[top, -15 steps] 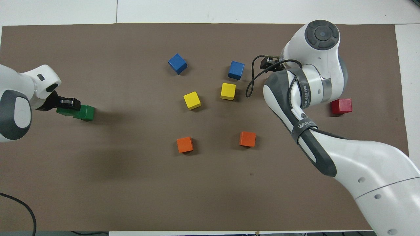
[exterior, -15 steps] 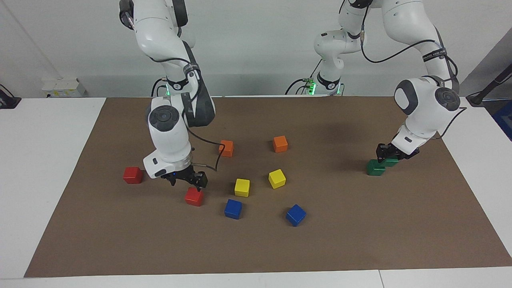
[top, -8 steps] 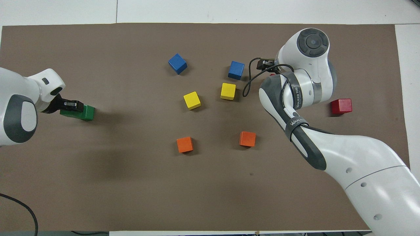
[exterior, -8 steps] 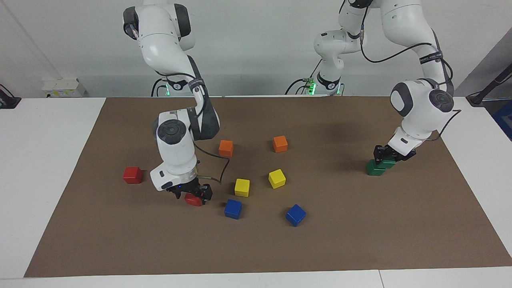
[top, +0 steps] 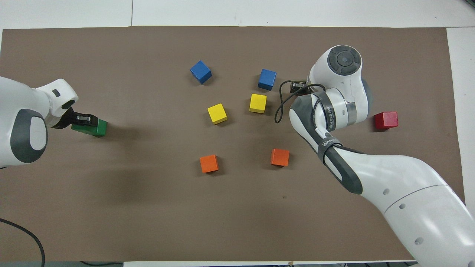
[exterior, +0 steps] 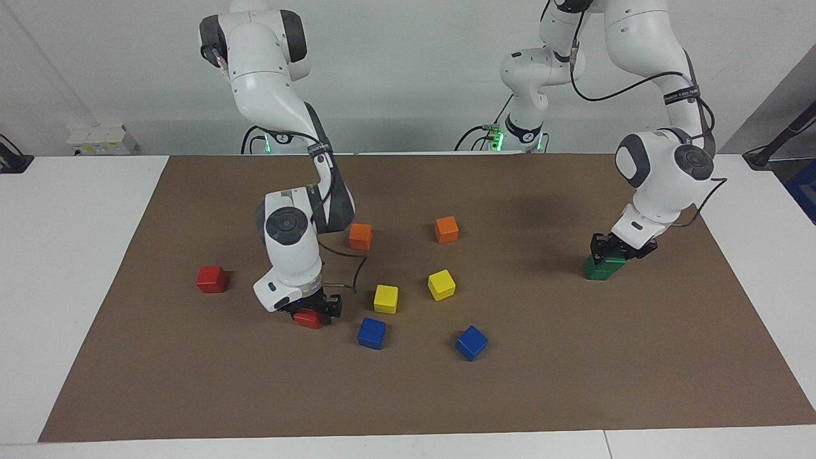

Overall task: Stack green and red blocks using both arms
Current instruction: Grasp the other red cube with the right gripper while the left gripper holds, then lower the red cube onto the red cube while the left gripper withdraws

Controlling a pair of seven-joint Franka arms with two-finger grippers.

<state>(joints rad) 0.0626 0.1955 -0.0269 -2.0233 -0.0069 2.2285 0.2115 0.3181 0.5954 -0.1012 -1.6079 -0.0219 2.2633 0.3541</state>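
My right gripper (exterior: 311, 310) is down at the mat, open, with its fingers on either side of a red block (exterior: 308, 319). The right arm's wrist hides this block in the overhead view. The second red block (exterior: 211, 278) lies toward the right arm's end of the table, also seen from overhead (top: 386, 120). My left gripper (exterior: 613, 250) is shut on a green block (exterior: 619, 259). It holds this block on or just above the second green block (exterior: 596, 271), slightly offset. From overhead the left gripper (top: 83, 119) covers part of the green pair (top: 98, 128).
Two orange cubes (exterior: 360, 236) (exterior: 446, 229), two yellow cubes (exterior: 386, 298) (exterior: 441, 284) and two blue cubes (exterior: 371, 333) (exterior: 471, 342) lie mid-mat. The nearest blue and yellow cubes sit close beside the right gripper. The brown mat (exterior: 574, 382) covers the table.
My right gripper has come down from above the red block to sit around it. My left gripper has barely moved, still holding the green block over the other green block.
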